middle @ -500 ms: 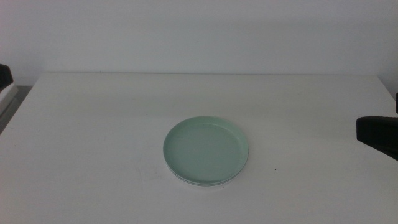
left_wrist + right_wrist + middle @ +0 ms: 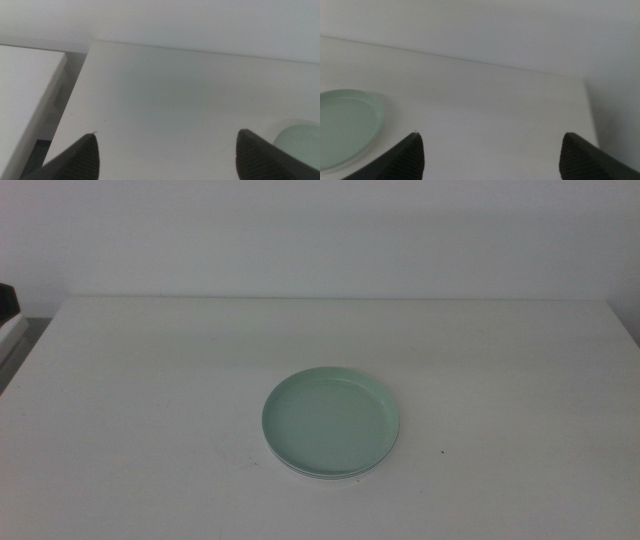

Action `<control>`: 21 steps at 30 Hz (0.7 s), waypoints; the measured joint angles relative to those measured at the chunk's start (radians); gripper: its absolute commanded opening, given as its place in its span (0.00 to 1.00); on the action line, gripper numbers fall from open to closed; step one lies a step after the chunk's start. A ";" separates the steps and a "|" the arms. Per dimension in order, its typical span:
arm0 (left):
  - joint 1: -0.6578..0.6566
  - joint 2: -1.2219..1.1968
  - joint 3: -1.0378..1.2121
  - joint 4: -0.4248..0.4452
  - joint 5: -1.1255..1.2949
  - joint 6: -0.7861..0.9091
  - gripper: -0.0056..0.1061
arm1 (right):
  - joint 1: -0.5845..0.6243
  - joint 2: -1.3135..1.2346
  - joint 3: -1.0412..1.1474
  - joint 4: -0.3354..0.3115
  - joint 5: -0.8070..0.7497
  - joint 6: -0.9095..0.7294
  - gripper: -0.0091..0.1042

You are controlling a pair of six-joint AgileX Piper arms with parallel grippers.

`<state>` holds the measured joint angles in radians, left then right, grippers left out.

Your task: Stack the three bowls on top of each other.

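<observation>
In the middle view, the green bowl is seen topping a stack mid-counter, pale rims beneath; in the left wrist view, the left end effector is spread wide, empty; in the right wrist view, the right end effector likewise, the bowl alongside.

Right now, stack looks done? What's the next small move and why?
Probably none beyond bringing both arms to rest. The mint green bowl sits on top of a stack at the table's middle, with pale rims of dishes under it just showing at its near edge. The left gripper and right gripper are both open, empty, and off to the sides, with only the left one's tip in the middle view.
</observation>
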<state>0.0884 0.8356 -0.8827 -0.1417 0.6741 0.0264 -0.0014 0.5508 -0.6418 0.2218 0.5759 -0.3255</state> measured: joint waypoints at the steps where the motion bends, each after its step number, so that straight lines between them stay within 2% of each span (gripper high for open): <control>1: 0.000 -0.004 0.005 0.000 -0.002 0.000 0.89 | -0.006 -0.018 0.026 -0.013 -0.025 0.000 0.89; 4: 0.000 -0.054 0.046 0.000 -0.008 0.000 0.89 | -0.011 -0.103 0.120 -0.043 -0.103 0.000 0.89; 9: 0.000 -0.219 0.204 0.003 -0.086 0.000 0.89 | -0.011 -0.261 0.274 -0.052 -0.199 0.000 0.89; 12: -0.021 -0.372 0.352 0.036 -0.153 0.000 0.89 | -0.011 -0.369 0.350 -0.054 -0.218 0.000 0.89; 16: -0.070 -0.570 0.552 0.048 -0.182 0.000 0.89 | -0.011 -0.511 0.437 -0.088 -0.225 0.000 0.89; 21: -0.083 -0.759 0.724 0.055 -0.258 0.000 0.89 | -0.011 -0.546 0.531 -0.095 -0.228 0.000 0.89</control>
<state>0.0054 0.0768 -0.1583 -0.0868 0.4164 0.0264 -0.0124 0.0048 -0.1105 0.1267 0.3480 -0.3255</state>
